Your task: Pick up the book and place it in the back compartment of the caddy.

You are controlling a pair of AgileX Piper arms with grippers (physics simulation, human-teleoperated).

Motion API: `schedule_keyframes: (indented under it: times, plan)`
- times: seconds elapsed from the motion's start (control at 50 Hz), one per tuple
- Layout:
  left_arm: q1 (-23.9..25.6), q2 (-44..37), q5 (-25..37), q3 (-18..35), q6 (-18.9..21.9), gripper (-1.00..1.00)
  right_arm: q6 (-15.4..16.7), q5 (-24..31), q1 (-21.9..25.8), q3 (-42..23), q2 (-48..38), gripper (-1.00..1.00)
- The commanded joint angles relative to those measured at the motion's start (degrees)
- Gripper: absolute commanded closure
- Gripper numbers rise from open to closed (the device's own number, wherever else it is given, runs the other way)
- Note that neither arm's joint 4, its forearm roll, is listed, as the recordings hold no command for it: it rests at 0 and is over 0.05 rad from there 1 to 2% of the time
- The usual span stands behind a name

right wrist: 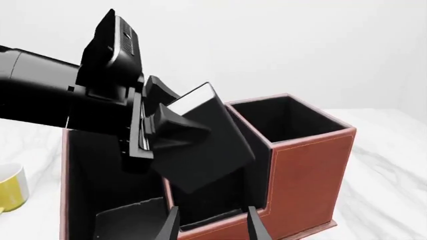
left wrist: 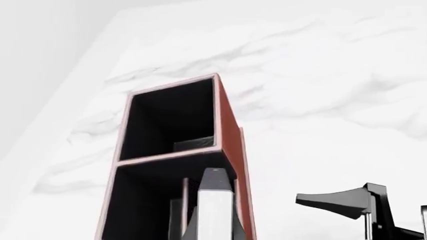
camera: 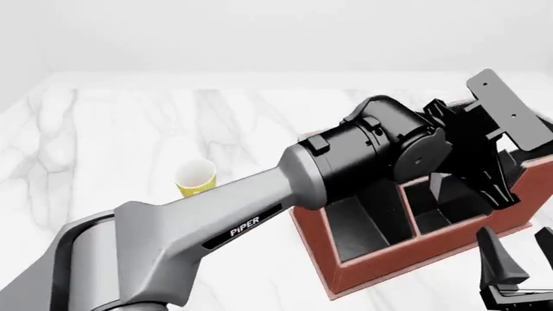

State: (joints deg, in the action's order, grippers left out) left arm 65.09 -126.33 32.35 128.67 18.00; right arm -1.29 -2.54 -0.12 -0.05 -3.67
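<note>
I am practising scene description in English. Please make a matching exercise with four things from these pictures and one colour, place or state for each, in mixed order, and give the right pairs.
Things:
1. book
2. caddy
3. mug
4. right gripper

Descriptions:
A. yellow, standing on the table left of the caddy
B. open, holding nothing
C. reddish-brown outside, black inside
D. black cover, tilted, clamped in the left gripper over the caddy

Pairs: 1-D, 2-C, 3-A, 4-B
</note>
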Motion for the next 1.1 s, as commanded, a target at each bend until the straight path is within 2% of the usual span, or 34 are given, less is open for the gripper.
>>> schedule_keyframes:
  times: [0.02,0.38,0.46,0.66,0.94,1.1]
  plan:
    - [-0.8,-0.6,-4.3,-2.7,0.1,1.0,0.0,-0.2,0.0,0.0,-0.2,-1.0]
    - [-1.8,-2.2,-8.0,-5.1,-0.8,1.0,-0.1,-0.3,0.0,0.0,-0.3,-1.0]
    - [-1.3,-1.5,-9.9,-7.3,-1.8,1.0,-0.2,-0.3,0.0,0.0,-0.4,-1.0]
    - [-2.3,-3.9,-9.3,-5.9,-1.6,1.0,-0.3,-0.4,-0.1,0.0,-0.5,-1.0]
    - [-2.7,-4.8,-11.0,-7.0,-2.1,1.0,-0.2,-1.0,-0.1,0.0,-1.2,-1.0]
    - [-3.7,-6.8,-10.4,-5.1,-1.7,1.0,-0.3,-1.1,-0.1,0.0,-1.2,-1.0]
